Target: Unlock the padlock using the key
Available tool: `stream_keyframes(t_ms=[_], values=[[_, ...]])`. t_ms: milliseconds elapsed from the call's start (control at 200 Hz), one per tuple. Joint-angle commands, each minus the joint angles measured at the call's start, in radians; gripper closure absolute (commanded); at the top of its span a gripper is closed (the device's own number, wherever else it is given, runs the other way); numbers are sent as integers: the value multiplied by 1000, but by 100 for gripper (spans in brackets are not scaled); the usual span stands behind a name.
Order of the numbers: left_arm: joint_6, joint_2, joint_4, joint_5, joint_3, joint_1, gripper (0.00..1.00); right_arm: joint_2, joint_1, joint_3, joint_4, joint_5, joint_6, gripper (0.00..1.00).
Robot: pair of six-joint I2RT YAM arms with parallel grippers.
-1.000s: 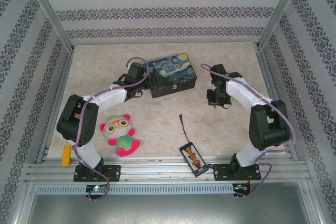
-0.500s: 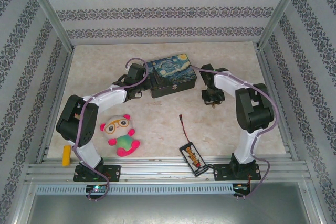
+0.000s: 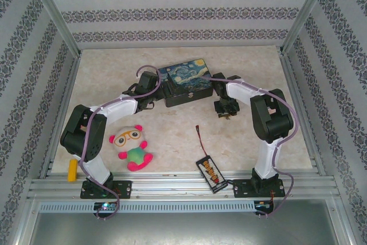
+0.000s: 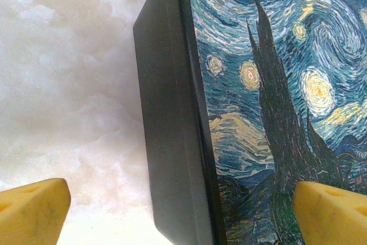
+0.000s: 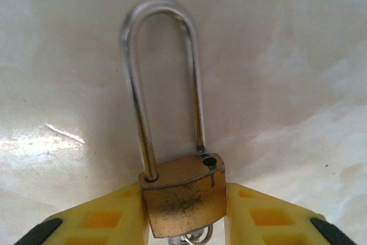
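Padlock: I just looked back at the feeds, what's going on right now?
The right gripper has the padlock by its brass body, one finger on each side; whether they are squeezing is unclear. One leg of the shackle sits out of its hole, so it looks unlocked. A silvery bit, probably the key, pokes from the underside. The left gripper is wide open, straddling the edge of the painted tin box.

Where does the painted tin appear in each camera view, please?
Top: the tin sits at far centre, between the two arms.
Left wrist: the tin spans the right half, with its dark side wall near the middle.
Right wrist: the padlock is at low centre.
Shared landmark: the pale marble table lies behind everything in all three views.
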Motion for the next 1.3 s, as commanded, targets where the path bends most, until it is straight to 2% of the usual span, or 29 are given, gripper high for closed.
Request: stream_keyframes(t_ms=[0,95,160,420,565,660,845,1084,1294], values=[[-12,-34,9,-18,-11,8,1,-7,15,0,-31,-15,18,55],[-13,-37,9,-15,-13,10,1,-21,15,-2,-31,-22,17,47],[-13,-39,9,-15,-13,9,1,-36,14,1,-33,-24,14,46],[-23,-54,3,-8,-16,13,1,-133,-20,35,-18,-73,5,44],[-24,-59,8,4,-15,14,1,-172,-78,63,41,-181,-8,44],[-24,-56,8,29,-11,18,1,-174,-120,92,74,-243,-10,47],[-20,-40,19,64,5,20,1,-124,-170,172,171,-394,0,52],[-16,-4,21,104,45,22,1,0,-170,305,257,-461,9,53],[13,38,2,132,92,24,1,99,-169,384,262,-486,14,54]])
